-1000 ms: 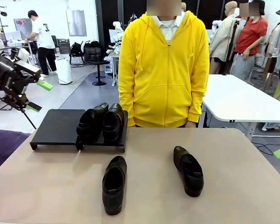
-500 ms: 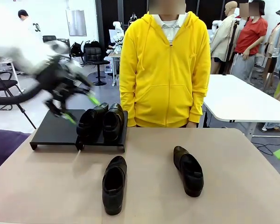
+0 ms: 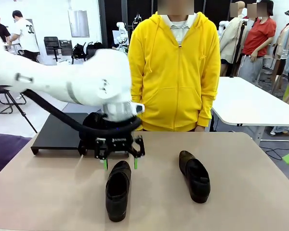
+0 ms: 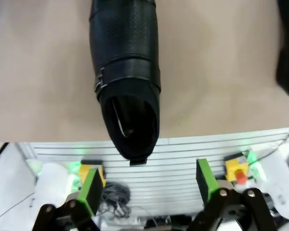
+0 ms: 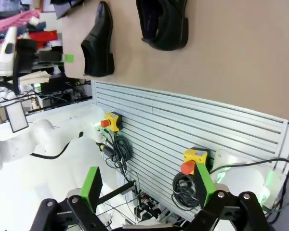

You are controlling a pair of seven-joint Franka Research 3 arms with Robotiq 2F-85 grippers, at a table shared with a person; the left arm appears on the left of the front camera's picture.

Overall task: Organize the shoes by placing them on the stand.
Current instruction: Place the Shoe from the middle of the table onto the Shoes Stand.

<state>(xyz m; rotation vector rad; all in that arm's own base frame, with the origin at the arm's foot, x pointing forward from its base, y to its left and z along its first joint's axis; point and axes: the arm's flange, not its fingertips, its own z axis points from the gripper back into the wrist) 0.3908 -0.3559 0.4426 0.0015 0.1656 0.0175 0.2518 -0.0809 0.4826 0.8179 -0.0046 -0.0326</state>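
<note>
Partly hidden stand (image 3: 58, 130) behind arm (image 3: 86, 82) — left hand (image 3: 120, 164) spread over shoe (image 3: 118, 192), right hand (image 5: 147, 185) spread

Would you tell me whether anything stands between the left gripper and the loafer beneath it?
Nothing visible does: the left gripper hangs open above the loafer, with only air between them.
</note>
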